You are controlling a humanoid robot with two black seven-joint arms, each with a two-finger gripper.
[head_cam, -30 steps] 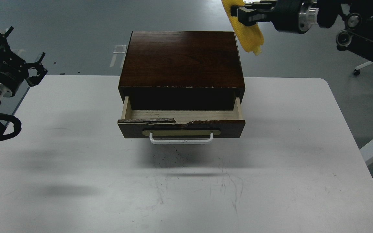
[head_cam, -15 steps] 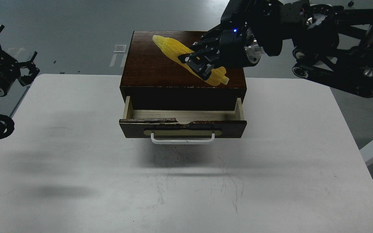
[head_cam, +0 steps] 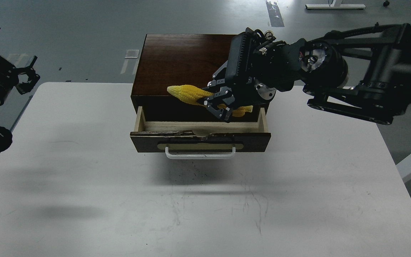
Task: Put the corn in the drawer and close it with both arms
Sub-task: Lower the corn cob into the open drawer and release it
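Observation:
The dark brown drawer (head_cam: 200, 140) stands pulled open from its cabinet (head_cam: 184, 60), with pale wood inside, a white bar handle (head_cam: 200, 154) and a chipped top edge. My right gripper (head_cam: 218, 103) is shut on the yellow corn (head_cam: 187, 93) and holds it nearly level just above the drawer's back, tapered end to the left. My left gripper (head_cam: 13, 73) is at the far left edge, off the table, fingers spread and empty.
The cabinet sits at the back middle of a white table (head_cam: 84, 171). My right arm (head_cam: 351, 82) reaches in over the table's back right. Grey floor lies beyond the table.
My right gripper has carried the corn from high at the back right, over the cabinet top, down to just above the open drawer. The left arm has drifted slightly left.

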